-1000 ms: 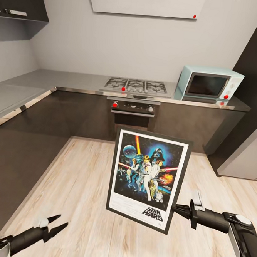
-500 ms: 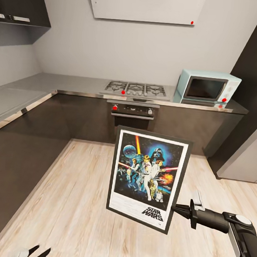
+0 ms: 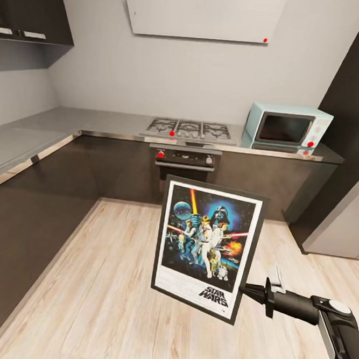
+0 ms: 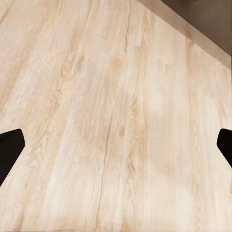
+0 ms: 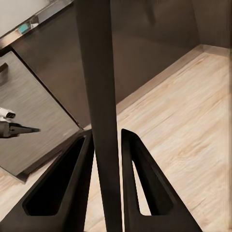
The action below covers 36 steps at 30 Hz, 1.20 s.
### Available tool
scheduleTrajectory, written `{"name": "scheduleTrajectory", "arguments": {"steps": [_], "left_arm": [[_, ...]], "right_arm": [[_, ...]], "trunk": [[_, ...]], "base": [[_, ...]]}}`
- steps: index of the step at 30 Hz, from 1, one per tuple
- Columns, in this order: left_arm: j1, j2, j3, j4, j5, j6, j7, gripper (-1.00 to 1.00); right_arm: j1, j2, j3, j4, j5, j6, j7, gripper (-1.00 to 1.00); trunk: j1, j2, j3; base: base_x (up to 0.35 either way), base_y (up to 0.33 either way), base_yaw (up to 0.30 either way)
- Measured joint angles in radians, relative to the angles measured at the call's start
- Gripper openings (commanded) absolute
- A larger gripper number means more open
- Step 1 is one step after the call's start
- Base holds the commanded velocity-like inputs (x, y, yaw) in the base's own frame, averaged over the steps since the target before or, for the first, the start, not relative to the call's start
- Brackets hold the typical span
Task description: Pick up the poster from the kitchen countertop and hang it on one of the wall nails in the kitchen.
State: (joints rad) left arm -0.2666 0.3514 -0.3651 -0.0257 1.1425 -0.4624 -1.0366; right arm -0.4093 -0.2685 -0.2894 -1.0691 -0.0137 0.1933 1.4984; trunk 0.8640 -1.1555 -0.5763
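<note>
Now your right gripper pinches the poster at its lower right edge, so the poster stands upright in the air, its long axis vertical, picture toward you, far from the worktop. Your left gripper is spread over the floor.

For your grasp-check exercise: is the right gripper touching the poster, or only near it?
Touching. In the right wrist view, the right gripper has both fingers closed around the poster frame's thin edge, with only a thin gap showing on the right side.
</note>
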Motion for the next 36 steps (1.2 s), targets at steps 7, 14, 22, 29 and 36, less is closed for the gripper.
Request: {"name": "scheduleTrajectory", "arguments": {"steps": [7,14,22,29,36], "left_arm": [[0.0,-0.012,-0.008,-0.005,-0.012,0.006,0.087,1.0],[0.0,-0.035,-0.012,-0.25,-0.25,0.343,0.572,1.0],[0.001,-0.035,0.0,-0.27,-0.351,0.36,0.603,1.0],[0.001,-0.035,0.001,-0.27,-0.359,0.361,0.608,1.0],[0.001,-0.035,0.001,-0.27,-0.36,0.361,0.611,1.0]], "right_arm": [[0.0,0.0,0.0,-0.001,0.0,0.001,-0.014,-1.0],[0.0,-0.001,-0.001,-0.005,0.0,0.003,-0.027,-1.0],[0.0,-0.003,-0.001,-0.005,0.0,0.003,-0.03,-1.0],[0.0,-0.003,-0.001,-0.005,0.0,0.004,-0.069,-1.0],[0.0,-0.003,-0.001,-0.005,0.0,0.004,-0.074,-1.0]], "trunk": [[0.0,0.0,0.012],[0.0,0.0,0.023],[0.0,0.0,0.037],[0.0,0.0,0.048],[0.0,0.0,0.06]], "base": [[0.0,0.0,0.0],[0.0,0.0,0.0],[0.0,0.0,0.0],[0.0,0.0,0.0],[0.0,0.0,0.0]]}}
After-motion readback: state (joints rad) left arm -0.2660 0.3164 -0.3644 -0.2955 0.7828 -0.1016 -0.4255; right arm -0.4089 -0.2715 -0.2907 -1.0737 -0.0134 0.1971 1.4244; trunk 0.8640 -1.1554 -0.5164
